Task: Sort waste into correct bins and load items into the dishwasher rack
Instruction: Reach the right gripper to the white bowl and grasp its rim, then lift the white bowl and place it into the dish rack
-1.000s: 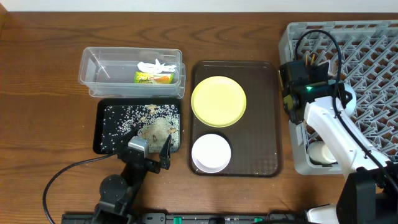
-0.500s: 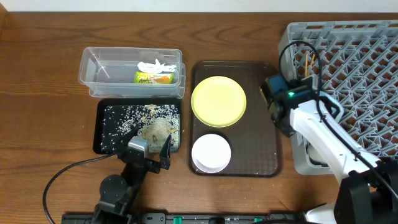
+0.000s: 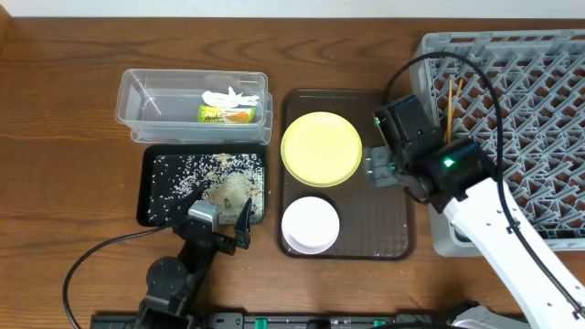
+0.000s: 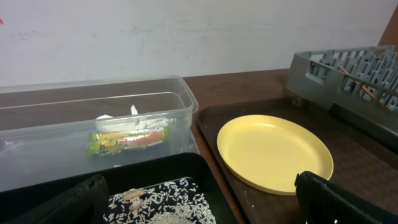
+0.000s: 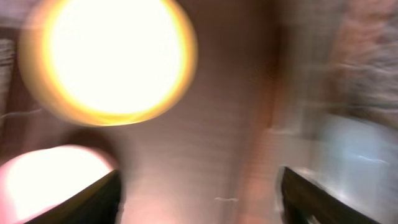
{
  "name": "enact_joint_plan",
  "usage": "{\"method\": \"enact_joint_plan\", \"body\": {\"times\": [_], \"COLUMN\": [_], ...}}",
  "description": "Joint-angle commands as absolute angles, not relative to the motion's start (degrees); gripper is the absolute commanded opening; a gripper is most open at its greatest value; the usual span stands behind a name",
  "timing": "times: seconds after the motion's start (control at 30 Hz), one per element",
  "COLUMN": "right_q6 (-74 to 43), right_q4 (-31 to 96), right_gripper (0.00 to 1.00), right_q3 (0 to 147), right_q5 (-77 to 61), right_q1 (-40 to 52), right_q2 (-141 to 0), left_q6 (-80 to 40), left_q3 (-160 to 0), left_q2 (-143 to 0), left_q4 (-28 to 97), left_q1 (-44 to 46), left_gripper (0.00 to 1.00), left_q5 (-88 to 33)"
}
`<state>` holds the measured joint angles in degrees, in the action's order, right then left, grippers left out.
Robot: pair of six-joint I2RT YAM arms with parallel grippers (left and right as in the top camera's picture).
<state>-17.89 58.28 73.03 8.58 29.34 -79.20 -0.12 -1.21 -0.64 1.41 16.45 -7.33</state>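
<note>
A yellow-green plate [image 3: 321, 149] and a white bowl [image 3: 310, 225] sit on the brown serving tray [image 3: 388, 219]. The clear tub [image 3: 146, 110] holds the green-and-orange wrapper [image 3: 226, 113] and white paper bits [image 3: 228, 95]. Rice and scraps [image 3: 196, 174] lie in the black tray [image 3: 151, 196]. Chopsticks [image 3: 450, 105] stand in the grey rack [image 3: 530, 82]. My right gripper [image 3: 377, 167] hovers open and empty over the tray, just right of the plate [image 5: 109, 59]; its view is blurred. My left gripper [image 3: 224, 222] rests open at the black tray's near edge, facing the plate [image 4: 273, 152] and wrapper [image 4: 127, 140].
The rack's near-left corner [image 4: 348, 68] borders the brown tray on the right. The right arm reaches across the rack's front-left part, hiding what lies there. Bare wooden table [image 3: 64, 137] spreads to the left and behind the tub.
The right arm has swung left from the rack's front corner to over the brown tray, and its jaws have opened. The chopsticks now show in the rack. The left arm has not moved.
</note>
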Motion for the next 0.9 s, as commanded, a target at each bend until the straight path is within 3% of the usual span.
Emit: {"method": "enact_joint_plan", "body": {"times": [0.0, 0.17, 0.4, 0.63, 0.87], "right_q6": [-17.2, -24.1, -36.6, -38.9, -39.7], "right_q4": [56.0, 54.9, 48.2, 39.5, 38.8], "right_gripper": [0.59, 0.60, 0.50, 0.31, 0.03], "right_q3": [72.4, 66.5, 56.7, 51.4, 50.7], "right_q5": [-18.3, -16.1, -3.3, -1.4, -1.3], "right_q1": [31.5, 36.6, 42.2, 42.5, 42.4], "right_q2": [-79.7, -81.7, -85.6, -89.9, -90.4], "left_q6": [0.3, 0.3, 0.3, 0.3, 0.3], "left_q3": [-0.2, -0.2, -0.2, -0.2, -0.2], "left_q2": [-0.3, -0.3, -0.3, -0.3, -0.3], "left_q4": [3.3, 3.3, 3.3, 3.3, 3.3], "left_q1": [16.4, 16.4, 16.4, 16.4, 16.4], "left_gripper": [0.97, 0.97, 0.97, 0.97, 0.97], "left_q5": [-8.1, -8.1, -8.1, -8.1, -8.1]}}
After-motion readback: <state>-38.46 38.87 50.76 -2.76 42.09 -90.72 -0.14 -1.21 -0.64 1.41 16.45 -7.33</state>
